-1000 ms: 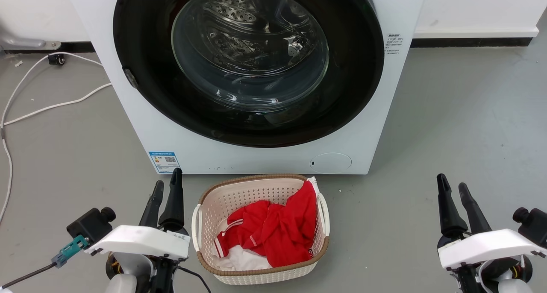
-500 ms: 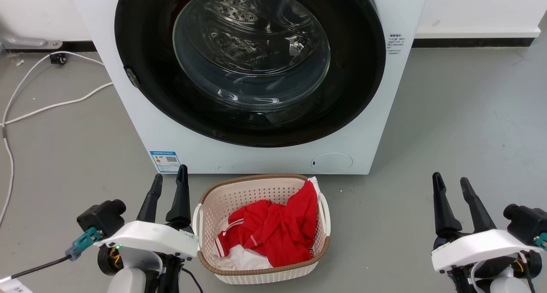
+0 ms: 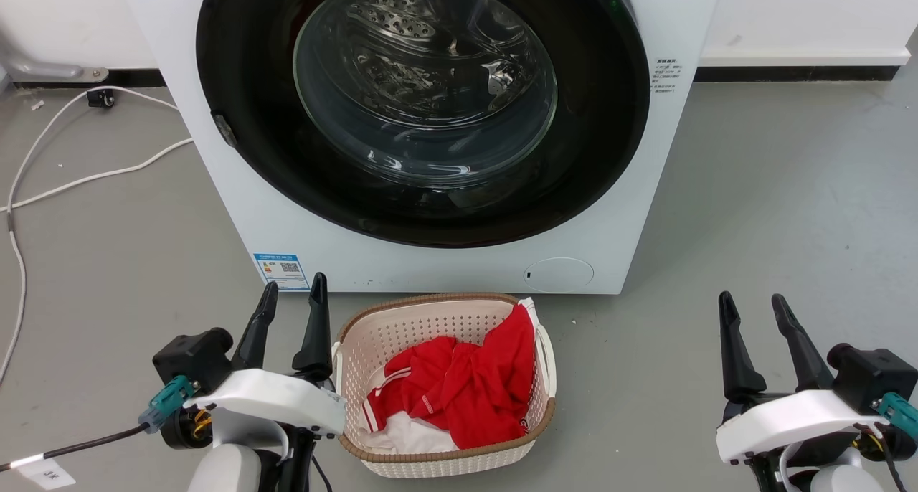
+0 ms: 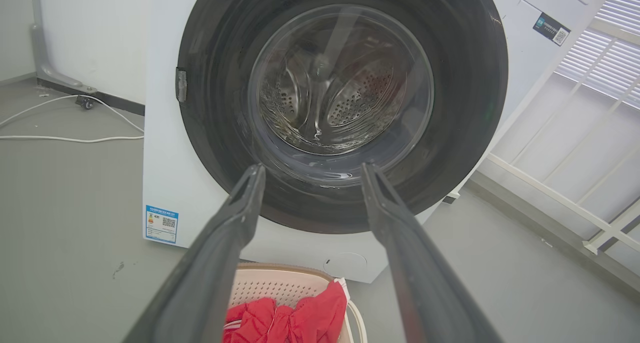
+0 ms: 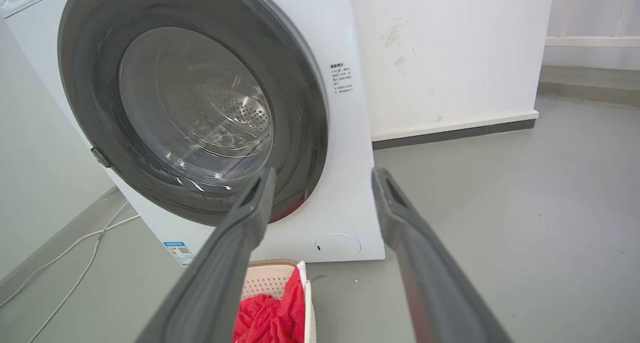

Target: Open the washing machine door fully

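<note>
smooth grey floor, matt, with a few small specks; bears the washing machine, flat on its base and close to the white wall; just in front of that, touching or nearly so, a beige laundry basket, upright; to the machine's left, a white cable trailing loose in curves across the grey; near the skirting, a small black fitting and a metal bracket; to the right, in the left wrist view, a white railed frame standing on it.

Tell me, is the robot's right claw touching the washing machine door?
Apart. The head view shows bare grey floor between the right gripper and the washing machine door.
</note>
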Controlling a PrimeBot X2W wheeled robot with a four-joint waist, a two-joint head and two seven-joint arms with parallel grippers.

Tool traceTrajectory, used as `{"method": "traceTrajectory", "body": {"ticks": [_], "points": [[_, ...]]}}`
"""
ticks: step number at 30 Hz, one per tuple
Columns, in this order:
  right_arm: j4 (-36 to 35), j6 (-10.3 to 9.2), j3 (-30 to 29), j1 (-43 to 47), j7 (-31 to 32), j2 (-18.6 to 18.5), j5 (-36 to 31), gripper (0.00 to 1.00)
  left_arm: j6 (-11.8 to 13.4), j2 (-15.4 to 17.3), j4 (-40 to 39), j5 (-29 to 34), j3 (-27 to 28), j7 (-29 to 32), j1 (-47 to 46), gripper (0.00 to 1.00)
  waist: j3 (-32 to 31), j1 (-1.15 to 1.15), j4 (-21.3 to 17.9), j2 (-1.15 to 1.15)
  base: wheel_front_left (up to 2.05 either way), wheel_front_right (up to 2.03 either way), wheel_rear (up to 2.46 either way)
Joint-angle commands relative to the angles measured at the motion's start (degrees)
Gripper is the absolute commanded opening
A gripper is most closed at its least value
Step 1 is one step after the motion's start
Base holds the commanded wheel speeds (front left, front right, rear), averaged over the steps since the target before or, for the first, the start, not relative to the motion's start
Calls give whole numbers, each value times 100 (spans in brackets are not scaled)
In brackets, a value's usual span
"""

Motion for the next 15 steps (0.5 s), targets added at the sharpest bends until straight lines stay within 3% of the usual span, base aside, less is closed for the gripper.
{"method": "traceTrajectory", "body": {"ticks": [1, 15], "points": [[-35, -2, 15, 27, -64, -7, -174, 100, 0, 17, -32, 169, -26, -51, -129, 100, -1, 0, -1, 0, 0, 0, 0], [50, -2, 37, 56, -252, -6, -947, 100, 49, 24, 75, 988, -133, -235, -213, 100, 6, 0, 22, 0, 0, 0, 0]]}}
